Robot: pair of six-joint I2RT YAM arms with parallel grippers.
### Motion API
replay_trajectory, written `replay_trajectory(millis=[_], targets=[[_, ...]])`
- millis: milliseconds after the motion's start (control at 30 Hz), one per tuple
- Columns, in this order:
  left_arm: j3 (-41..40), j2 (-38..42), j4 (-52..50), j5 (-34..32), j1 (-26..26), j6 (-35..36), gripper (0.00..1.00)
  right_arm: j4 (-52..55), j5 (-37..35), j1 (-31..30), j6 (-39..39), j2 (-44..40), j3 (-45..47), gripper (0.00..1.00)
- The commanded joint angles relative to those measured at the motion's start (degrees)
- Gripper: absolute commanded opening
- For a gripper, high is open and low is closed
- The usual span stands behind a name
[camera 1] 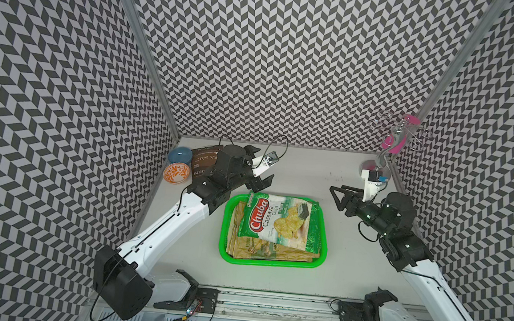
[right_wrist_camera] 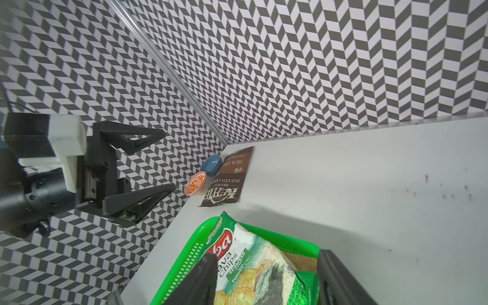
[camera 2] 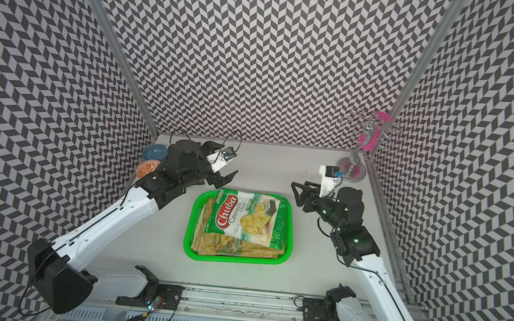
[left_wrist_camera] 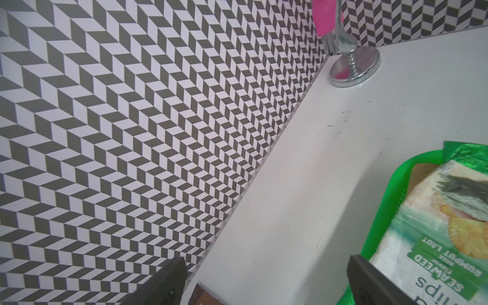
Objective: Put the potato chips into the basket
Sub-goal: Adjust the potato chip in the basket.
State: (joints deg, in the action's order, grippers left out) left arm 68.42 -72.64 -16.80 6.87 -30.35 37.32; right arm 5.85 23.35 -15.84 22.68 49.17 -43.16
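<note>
The green basket [camera 1: 323,225] sits mid-table and holds a green-white Chuba cassava chips bag [camera 1: 275,221] lying on top of tan chip bags [camera 1: 241,243]. A brown Kettle potato chips bag [right_wrist_camera: 227,179] lies flat at the back left corner, in a top view [camera 1: 204,162] partly under my left arm. My left gripper [camera 1: 261,165] hangs open and empty high above the left part of the basket's far edge. My right gripper [camera 1: 335,198] is open and empty, raised to the right of the basket's far right corner, pointing toward it. In the right wrist view the Chuba bag [right_wrist_camera: 253,264] shows beyond the spread fingers.
A blue bowl [camera 1: 180,155] and an orange-patterned bowl [camera 1: 176,174] stand against the left wall beside the Kettle bag. A chrome stand [camera 1: 391,142] with pink parts occupies the back right corner. Patterned walls enclose three sides. A rail runs along the front edge.
</note>
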Motion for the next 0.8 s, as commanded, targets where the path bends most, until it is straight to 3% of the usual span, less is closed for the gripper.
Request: replay_trajectory(millis=[0, 100, 200, 433, 600, 767], targets=[[-3.51, 1.6, -4.74, 8.33, 0.07, -1.83, 0.98, -6.34, 8.6, 0.11, 3.28, 2.35, 2.84, 0.61], [-7.25, 1.68, -6.03, 9.58, 0.33, -3.23, 0.91, -8.84, 11.97, -2.46, 4.24, 6.3, 4.89, 0.6], [-10.19, 2.27, -6.23, 10.41, 2.41, -5.52, 0.91, -7.57, 9.6, -8.08, 2.28, 11.21, 3.84, 0.6], [-12.85, 8.88, -6.63, 12.27, 12.6, -13.29, 0.99, -0.88, 3.48, -18.11, -3.69, 23.58, -4.96, 0.58], [-16.14, 12.6, -7.53, 15.56, 20.91, -15.58, 0.99, 2.2, 0.79, -22.6, -7.03, 32.09, -10.84, 0.56], [-21.41, 13.77, -5.64, 13.31, 26.34, -17.91, 0.99, 4.72, -2.22, -26.74, -9.93, 39.42, -15.57, 0.56]])
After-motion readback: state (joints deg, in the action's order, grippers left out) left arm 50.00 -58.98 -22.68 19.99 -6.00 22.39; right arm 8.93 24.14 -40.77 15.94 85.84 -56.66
